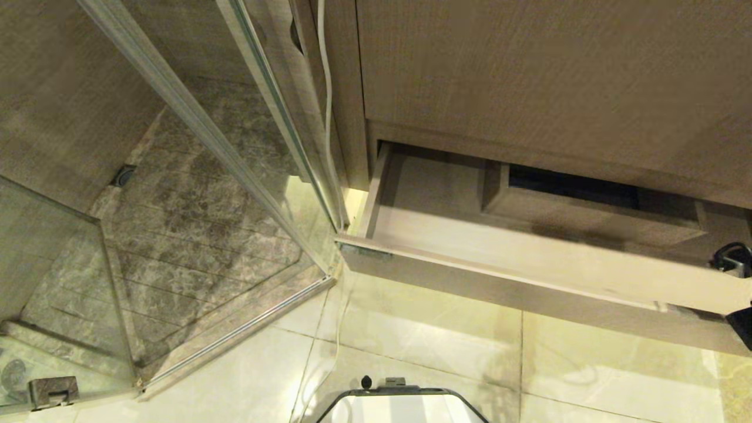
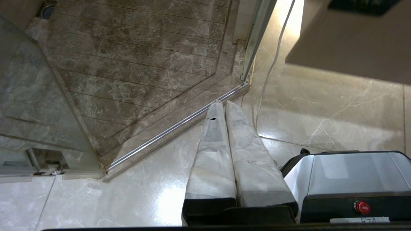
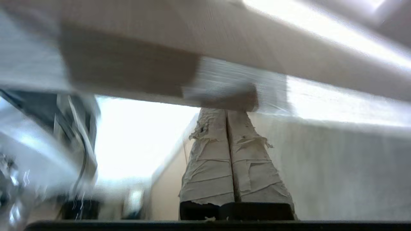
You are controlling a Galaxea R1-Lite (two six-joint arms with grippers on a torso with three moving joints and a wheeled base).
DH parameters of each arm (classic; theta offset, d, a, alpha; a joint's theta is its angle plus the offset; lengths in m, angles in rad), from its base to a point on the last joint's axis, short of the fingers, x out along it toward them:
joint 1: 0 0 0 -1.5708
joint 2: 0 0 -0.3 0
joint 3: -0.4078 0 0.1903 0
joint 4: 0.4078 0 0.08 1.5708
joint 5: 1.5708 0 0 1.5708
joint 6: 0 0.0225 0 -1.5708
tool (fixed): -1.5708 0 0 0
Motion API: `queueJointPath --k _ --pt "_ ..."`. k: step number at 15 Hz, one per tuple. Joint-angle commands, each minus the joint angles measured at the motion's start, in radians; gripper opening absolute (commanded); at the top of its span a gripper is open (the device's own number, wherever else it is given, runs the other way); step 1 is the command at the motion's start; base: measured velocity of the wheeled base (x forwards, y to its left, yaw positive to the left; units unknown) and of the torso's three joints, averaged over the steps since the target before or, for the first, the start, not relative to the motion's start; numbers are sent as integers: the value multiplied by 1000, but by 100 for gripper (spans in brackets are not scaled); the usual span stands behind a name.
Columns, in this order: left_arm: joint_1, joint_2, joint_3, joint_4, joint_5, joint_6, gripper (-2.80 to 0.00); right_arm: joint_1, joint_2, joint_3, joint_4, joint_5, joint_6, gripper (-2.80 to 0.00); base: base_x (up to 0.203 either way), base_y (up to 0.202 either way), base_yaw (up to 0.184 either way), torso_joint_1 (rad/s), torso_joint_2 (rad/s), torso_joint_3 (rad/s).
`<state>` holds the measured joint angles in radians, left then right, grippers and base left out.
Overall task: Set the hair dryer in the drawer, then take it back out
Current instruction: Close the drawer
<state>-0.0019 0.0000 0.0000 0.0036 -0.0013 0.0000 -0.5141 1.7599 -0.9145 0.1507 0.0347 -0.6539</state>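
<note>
Oddly, the hair dryer shows in none of the views, so where it lies cannot be told; the visible part of the drawer's floor is bare of it. The drawer (image 1: 529,252) stands pulled out below the taller wood panel (image 1: 558,82), its pale floor wrapping around the boxed cut-out (image 1: 587,214).

The right gripper (image 3: 227,113) is low at the drawer's right end, seen in the head view only as dark hardware at the picture's edge (image 1: 733,258). Its wrapped jaws are pressed together and hold nothing, their tips close under a wooden edge in the blurred wrist view. The left gripper (image 2: 221,104) hangs idle over the floor tiles (image 2: 321,112), jaws likewise closed and empty, near the glass shower door's rail (image 2: 179,125).

Judging by this, the step in hand is pushing the drawer closed. To do it well, the right arm should keep its closed jaws against the drawer front and push until it is shut. It should keep the white cable (image 1: 326,88) hanging beside the cabinet out of the path.
</note>
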Motion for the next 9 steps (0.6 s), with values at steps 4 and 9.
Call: queueJointPath --k 4,9 --pt "-1 0 2 -1 0 0 -280 6 -13 -9 -317 257 -104 -280 0 0 0 0 0 0" --pt "0 0 1 -1 0 0 -280 6 -12 -14 -505 376 -109 -280 0 0 0 0 0 0"
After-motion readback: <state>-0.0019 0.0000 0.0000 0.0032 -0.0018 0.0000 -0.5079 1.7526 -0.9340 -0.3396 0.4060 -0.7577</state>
